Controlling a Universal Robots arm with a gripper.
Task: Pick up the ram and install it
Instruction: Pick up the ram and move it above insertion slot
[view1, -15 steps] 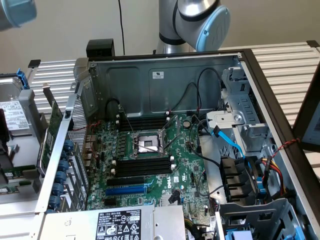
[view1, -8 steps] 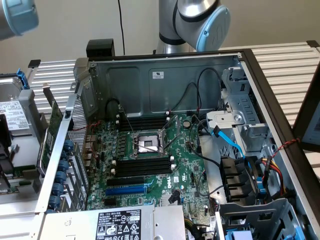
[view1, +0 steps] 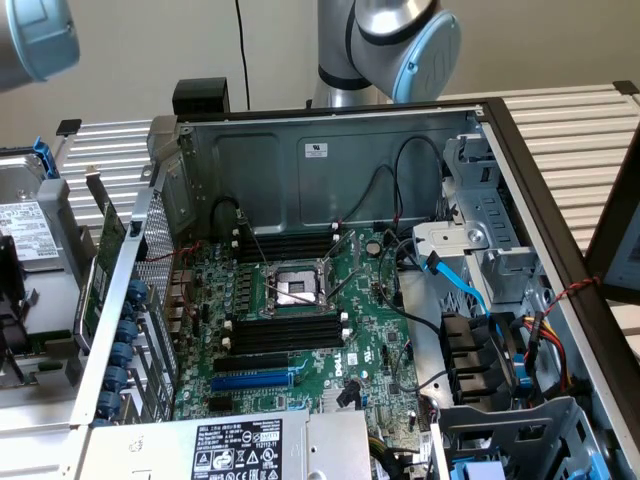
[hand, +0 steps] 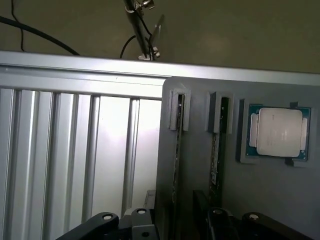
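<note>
In the grey tray (hand: 197, 165) — 2 ram sticks (hand: 215, 160) slotted, 1 processor (hand: 278, 132).

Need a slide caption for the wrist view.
Open hand over a grey holder carrying one ram stick, a second stick beside it and a processor, next to the ribbed metal table.

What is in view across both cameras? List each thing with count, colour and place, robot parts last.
computer case: one, grey metal, open, on the slatted table
motherboard: one, green, inside the case
memory slots: two black banks, flanking the processor socket
expansion slot: one, blue, on the motherboard
ram sticks: two, dark, on edge in the grey holder
processor: one, silver, in the same holder
arm: one, silver with pale blue caps, behind the case
hand: one, black, open, by the holder, holding nothing
</note>
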